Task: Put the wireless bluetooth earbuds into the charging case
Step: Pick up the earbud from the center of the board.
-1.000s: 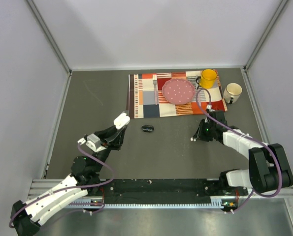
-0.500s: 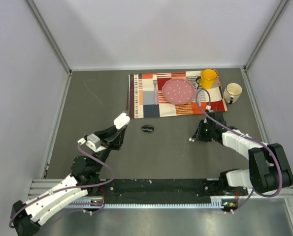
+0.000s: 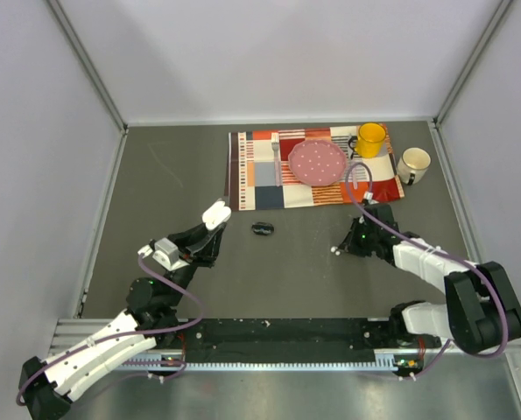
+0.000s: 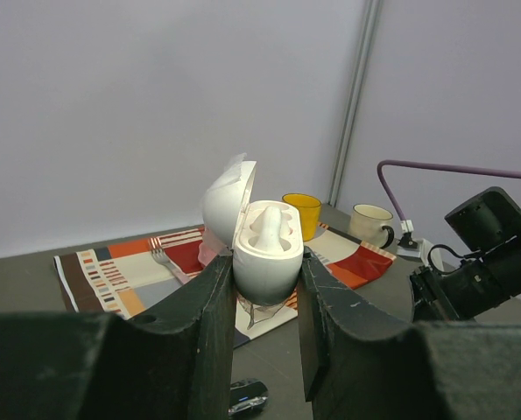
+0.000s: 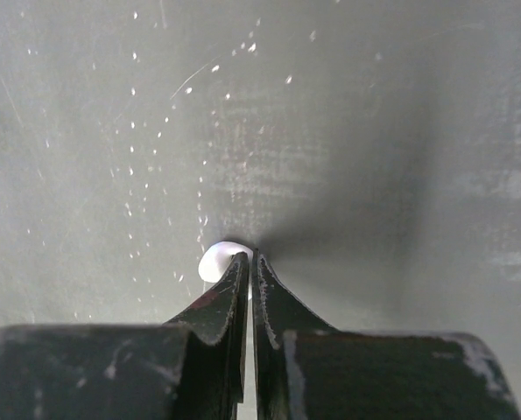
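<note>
Upright, lid-open charging case (image 4: pixel 267 245) fills left gripper (image 4: pixel 263 276); right gripper (image 5: pixel 249 257) closed against earbud (image 5: pixel 214 262).

Dark grey table (image 3: pixel 155 175), pale walls (image 3: pixel 286 52)

Quick rundown of our two arms, placed off the checked placemat (image 3: pixel 260 175). Our left arm (image 3: pixel 102 350) stretches up from its base toward the placemat's near-left corner and stops short of it, wrist tilted up. The left gripper (image 4: pixel 265 262) is clamped on the open charging case (image 4: pixel 264 236), one finger on each side. Our right arm (image 3: pixel 426 258) folds back and reaches left, along the near side of the placemat's right half. The right gripper (image 5: pixel 249 255) points down at the table with its jaws pressed together, and a white earbud (image 5: pixel 214 261) sits right at the tips. We can't tell if it's pinched.
</note>
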